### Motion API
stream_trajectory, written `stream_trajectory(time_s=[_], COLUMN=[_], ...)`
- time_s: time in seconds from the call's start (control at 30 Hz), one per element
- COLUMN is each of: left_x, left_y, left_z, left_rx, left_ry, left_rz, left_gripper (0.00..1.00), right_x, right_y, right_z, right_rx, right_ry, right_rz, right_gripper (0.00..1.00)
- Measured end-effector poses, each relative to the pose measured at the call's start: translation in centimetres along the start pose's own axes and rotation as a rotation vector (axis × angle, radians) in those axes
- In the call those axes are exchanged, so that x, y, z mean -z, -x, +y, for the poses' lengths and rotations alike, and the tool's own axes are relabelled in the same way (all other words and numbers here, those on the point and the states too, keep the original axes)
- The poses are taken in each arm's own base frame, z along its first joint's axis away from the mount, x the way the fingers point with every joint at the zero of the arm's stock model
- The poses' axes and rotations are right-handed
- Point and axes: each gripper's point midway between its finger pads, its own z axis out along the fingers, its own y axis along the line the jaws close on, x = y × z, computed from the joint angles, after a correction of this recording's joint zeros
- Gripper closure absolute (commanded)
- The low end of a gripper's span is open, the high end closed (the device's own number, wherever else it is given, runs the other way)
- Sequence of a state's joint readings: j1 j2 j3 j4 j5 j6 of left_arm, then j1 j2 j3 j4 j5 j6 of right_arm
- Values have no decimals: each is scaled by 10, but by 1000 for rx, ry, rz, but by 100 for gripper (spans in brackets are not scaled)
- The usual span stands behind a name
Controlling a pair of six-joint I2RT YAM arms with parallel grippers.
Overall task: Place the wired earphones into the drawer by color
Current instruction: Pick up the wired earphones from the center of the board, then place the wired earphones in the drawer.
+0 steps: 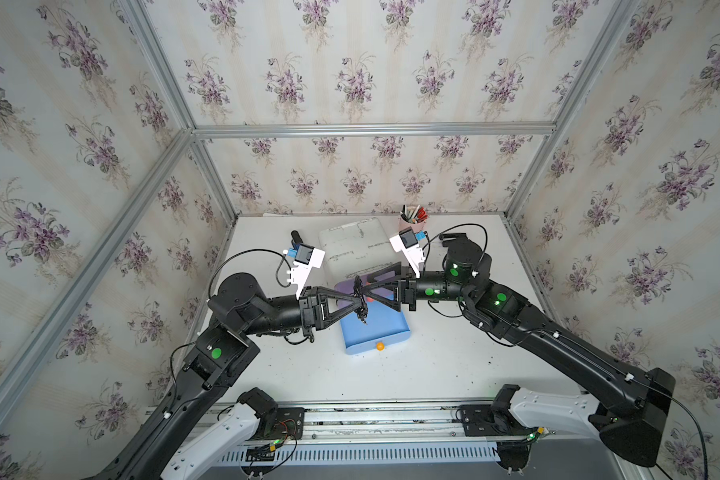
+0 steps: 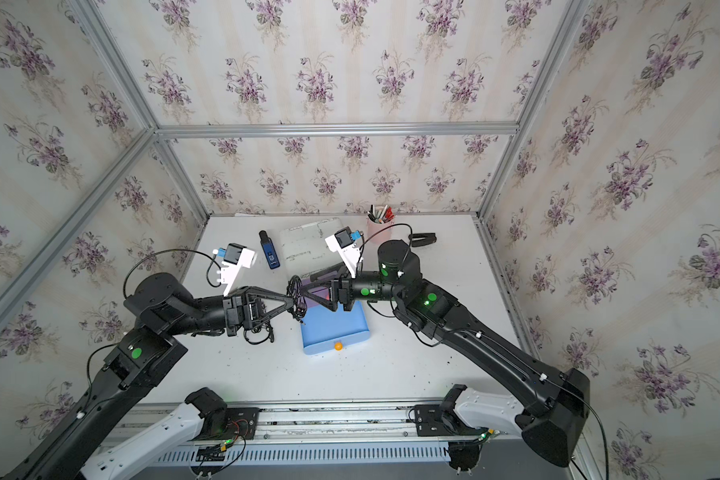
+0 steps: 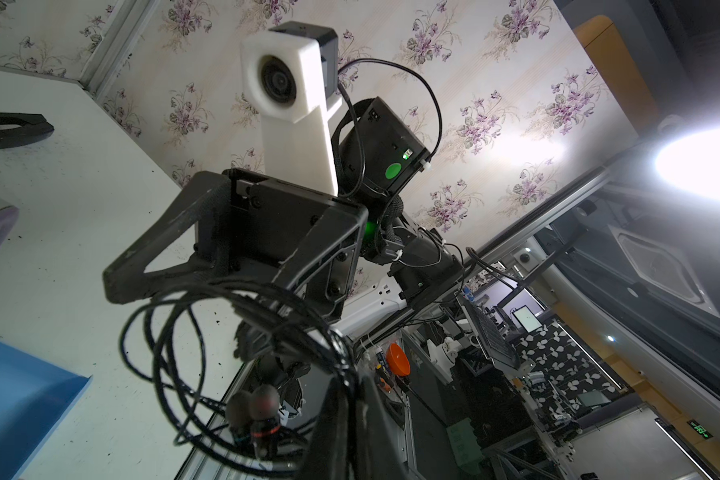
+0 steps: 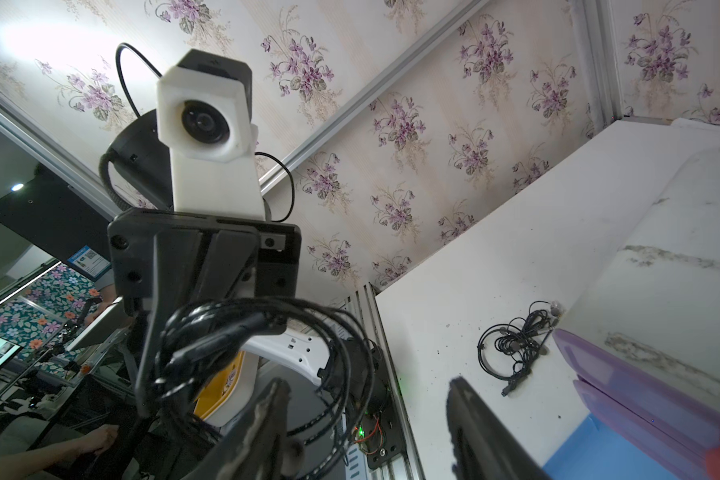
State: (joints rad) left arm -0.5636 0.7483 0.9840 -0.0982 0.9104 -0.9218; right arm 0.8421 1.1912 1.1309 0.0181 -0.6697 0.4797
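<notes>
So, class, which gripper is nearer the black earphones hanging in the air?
Left. The left gripper is shut on the black earphones, which dangle from its tips. The right gripper faces them from the opposite side, jaws open, close by but not gripping.

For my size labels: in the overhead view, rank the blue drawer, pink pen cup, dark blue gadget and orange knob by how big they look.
In a top view:
1. blue drawer, clearly largest.
2. pink pen cup and dark blue gadget: they look about alike, so not ranked.
3. orange knob, smallest.
</notes>
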Motion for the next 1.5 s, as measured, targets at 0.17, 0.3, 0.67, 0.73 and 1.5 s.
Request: stream_trajectory(time_s=[0.17, 0.3, 0.67, 0.73, 1.5], left_x=[0, 1, 2, 2, 36], left_y=[-1, -3, -6, -7, -6], left_z=[3, 3, 6, 8, 24], left_rx=[2, 5, 4, 6, -104], left_ry=[9, 11, 25, 38, 362], left_rz=[0, 3, 13, 14, 22], left_gripper=[95, 95, 89, 83, 0], right_x=[-12, -17, -24, -24, 16], right_y=[-4, -9, -1, -1, -51], right_z=[7, 5, 2, 1, -75], right_rx=[4, -2, -13, -16, -205], right_ry=[27, 27, 24, 15, -487], right_rz=[22, 37, 22, 17, 156], right_gripper=[38, 46, 79, 87, 100])
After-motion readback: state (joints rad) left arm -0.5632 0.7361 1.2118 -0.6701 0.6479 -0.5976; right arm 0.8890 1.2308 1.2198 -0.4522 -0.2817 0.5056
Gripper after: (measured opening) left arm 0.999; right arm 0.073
